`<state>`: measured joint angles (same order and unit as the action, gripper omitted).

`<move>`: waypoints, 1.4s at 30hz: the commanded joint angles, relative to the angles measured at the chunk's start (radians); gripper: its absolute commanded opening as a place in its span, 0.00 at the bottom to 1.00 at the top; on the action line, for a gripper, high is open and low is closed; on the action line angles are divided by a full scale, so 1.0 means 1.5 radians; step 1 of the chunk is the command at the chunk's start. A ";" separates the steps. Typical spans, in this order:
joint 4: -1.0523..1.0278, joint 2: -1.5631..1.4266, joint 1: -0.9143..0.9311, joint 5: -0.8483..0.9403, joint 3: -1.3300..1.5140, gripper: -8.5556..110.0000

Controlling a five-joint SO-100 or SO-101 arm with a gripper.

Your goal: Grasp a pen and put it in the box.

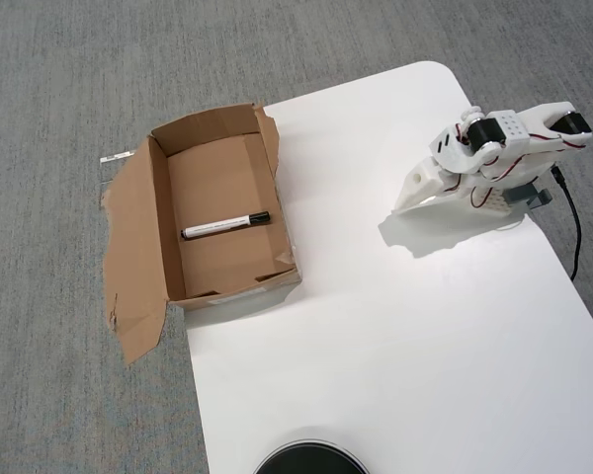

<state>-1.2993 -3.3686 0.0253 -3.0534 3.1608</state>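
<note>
In the overhead view the task looks finished, as far as I can judge: the pen lies flat on the floor of the box, a little below the middle, with its black cap toward 3 o'clock and its white barrel toward 9 o'clock, almost across the short width of the box. It does not lean on a wall and nothing touches it. The box stands at the left edge of the white table, with one torn flap spread flat over the grey carpet at its 9 o'clock side. The gripper is well apart from the pen, at about 3 o'clock from it, and it hangs low over the table on the far right side. It holds nothing; its fingers seem folded close together, but from above I cannot tell for sure how far they are open. What is left, I think, is only for the arm to rest. A dark round object shows at 6 o'clock of the picture.
</note>
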 commanded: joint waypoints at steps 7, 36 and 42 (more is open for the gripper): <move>-0.013 -0.042 -0.001 -0.007 0.019 0.08; -0.013 -0.041 -0.001 -0.012 0.019 0.08; -0.014 -0.041 0.010 -0.015 0.019 0.08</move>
<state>-1.3023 -3.3686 0.0330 -3.0657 3.1608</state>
